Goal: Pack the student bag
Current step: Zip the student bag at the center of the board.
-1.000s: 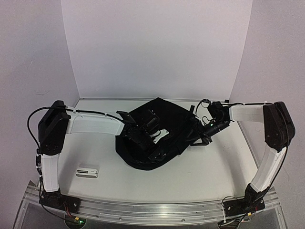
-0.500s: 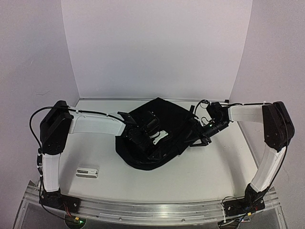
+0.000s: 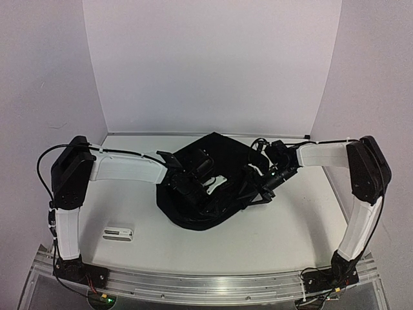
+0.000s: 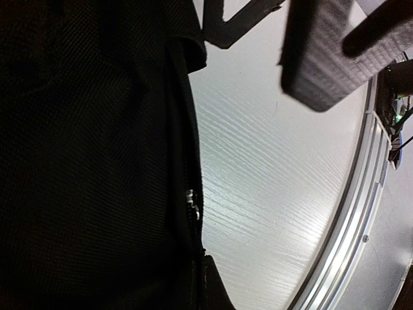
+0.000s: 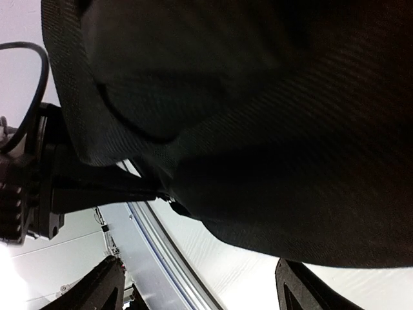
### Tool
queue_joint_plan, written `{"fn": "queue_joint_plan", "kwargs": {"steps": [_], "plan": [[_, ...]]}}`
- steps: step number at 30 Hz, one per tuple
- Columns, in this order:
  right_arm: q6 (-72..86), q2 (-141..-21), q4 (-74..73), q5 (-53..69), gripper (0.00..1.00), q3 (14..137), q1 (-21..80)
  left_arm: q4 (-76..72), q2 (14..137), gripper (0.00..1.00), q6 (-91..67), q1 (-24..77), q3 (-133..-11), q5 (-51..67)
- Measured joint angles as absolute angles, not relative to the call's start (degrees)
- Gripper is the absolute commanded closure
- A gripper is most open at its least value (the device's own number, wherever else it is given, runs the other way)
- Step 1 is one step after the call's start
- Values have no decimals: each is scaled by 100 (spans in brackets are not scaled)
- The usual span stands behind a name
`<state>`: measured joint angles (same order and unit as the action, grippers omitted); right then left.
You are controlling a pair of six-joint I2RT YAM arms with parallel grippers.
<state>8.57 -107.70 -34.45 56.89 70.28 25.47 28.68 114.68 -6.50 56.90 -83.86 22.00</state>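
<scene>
bag [image 3: 222,152] flat, middle of surface [image 3: 258,239] | left fingers [image 4: 326,58] clamped shut at bag's middle, can't tell if they've got fabric | right fingers [image 5: 106,287] spread wide at bag's right edge | tip: pinch zip-side fabric, lift slow, hold the mouth open
</scene>
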Motion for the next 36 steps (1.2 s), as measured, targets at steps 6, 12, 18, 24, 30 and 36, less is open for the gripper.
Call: {"fn": "queue_joint_plan", "kwargs": {"steps": [6, 12, 18, 24, 30, 36], "plan": [[1178, -10944, -3276, 5583, 44, 7232, 2567, 2692, 11404, 100, -753, 5690, -8383, 2453], [1520, -11055, -3104, 5138, 84, 7354, 2591, 2517, 11281, 100, -755, 5682, -8262, 2536], [1618, -11059, -3081, 4861, 100, 7439, 2573, 2377, 10994, 100, -755, 5655, -8042, 2482], [1540, -11053, -3025, 4810, 65, 7439, 2314, 2279, 10848, 100, -753, 5653, -7829, 2297], [1484, -10718, -2753, 5069, 31, 7148, 2190, 2301, 10838, 100, -763, 5657, -7813, 2292], [1564, -10133, -2466, 4768, 32, 6831, 2791, 2312, 10854, 100, -799, 5660, -7893, 2448]]}}
